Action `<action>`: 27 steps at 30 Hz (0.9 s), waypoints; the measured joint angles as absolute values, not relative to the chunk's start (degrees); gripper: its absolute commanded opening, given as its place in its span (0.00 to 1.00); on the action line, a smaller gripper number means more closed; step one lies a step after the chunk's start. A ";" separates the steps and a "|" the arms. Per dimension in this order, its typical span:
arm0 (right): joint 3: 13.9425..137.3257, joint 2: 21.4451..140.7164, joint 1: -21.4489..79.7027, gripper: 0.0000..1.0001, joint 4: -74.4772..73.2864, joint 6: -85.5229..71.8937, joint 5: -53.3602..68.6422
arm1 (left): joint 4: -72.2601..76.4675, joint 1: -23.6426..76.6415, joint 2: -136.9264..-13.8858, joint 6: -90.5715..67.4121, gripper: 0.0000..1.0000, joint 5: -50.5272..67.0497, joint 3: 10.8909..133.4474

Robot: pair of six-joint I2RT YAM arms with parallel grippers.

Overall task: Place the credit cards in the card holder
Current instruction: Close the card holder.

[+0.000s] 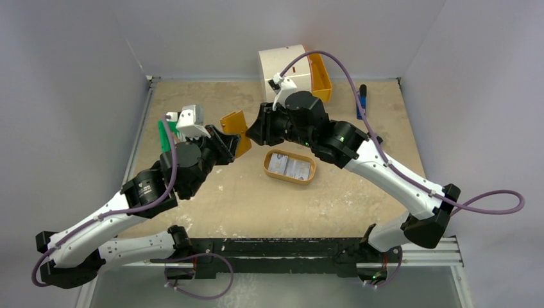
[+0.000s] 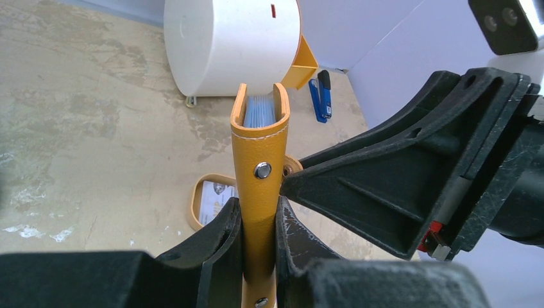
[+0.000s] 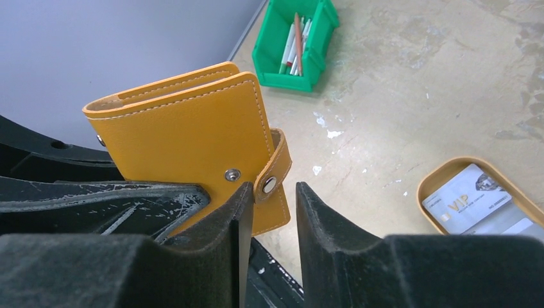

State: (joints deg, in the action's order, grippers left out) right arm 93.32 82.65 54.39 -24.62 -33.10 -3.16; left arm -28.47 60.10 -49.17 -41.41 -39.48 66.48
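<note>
Card holder [image 2: 260, 154] stands upright in the left gripper [image 2: 258, 215], its lower part pinched between both fingers and its folded edge facing that wrist camera. Pale bluish edges show between its covers at the top; whether they are cards or lining can't be told. Right gripper [image 3: 272, 192] is up against the holder's side with its jaws parted. The snap strap [image 3: 274, 173] sits in the gap between its fingertips. One finger touches the cover, with a sliver of space on the other side and no clear clamp.

Credit cards [image 3: 465, 202] lie flat in the tan tray [image 3: 426, 186], on the table below and right of the right fingers, well apart from both grippers. Top card reads "VIP"; the smaller print is too small to read.

Green bin [image 3: 292, 70], beyond the holder from the right wrist, holds white and brown sticks [image 3: 297, 38]. White cabinet [image 2: 231, 45] is past the left fingertips with its orange drawer [image 2: 305, 64] pulled out. Blue tool [image 2: 321, 96] lies on the table beside it.
</note>
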 measured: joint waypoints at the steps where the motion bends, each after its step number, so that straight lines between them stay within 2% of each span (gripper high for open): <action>1: 93.32 82.78 54.39 0.29 -24.64 -33.23 -2.98 | -28.47 60.10 -49.10 -41.41 0.00 -39.48 66.48; 3: 93.32 82.91 54.39 0.29 -24.64 -33.45 -2.72 | -28.47 60.10 -48.99 -41.43 0.00 -39.48 66.48; 7: 93.32 82.87 54.39 0.40 -24.56 -33.76 -2.00 | -28.47 60.10 -48.84 -41.43 0.00 -39.48 66.48; 10: 93.27 82.83 54.39 0.42 -24.38 -34.02 -2.00 | -28.51 60.10 -48.84 -41.43 0.00 -39.48 66.48; 12: 93.14 82.59 54.39 0.40 -23.86 -34.15 -2.07 | -28.56 60.10 -48.82 -41.43 0.00 -39.48 66.48; 18: 92.33 81.23 54.37 0.24 -22.87 -34.70 -2.26 | -28.80 60.10 -48.58 -41.45 0.00 -39.51 66.48; 27: 92.33 81.14 54.35 0.25 -22.35 -34.89 -2.22 | -28.82 60.10 -48.45 -41.52 0.00 -39.48 66.48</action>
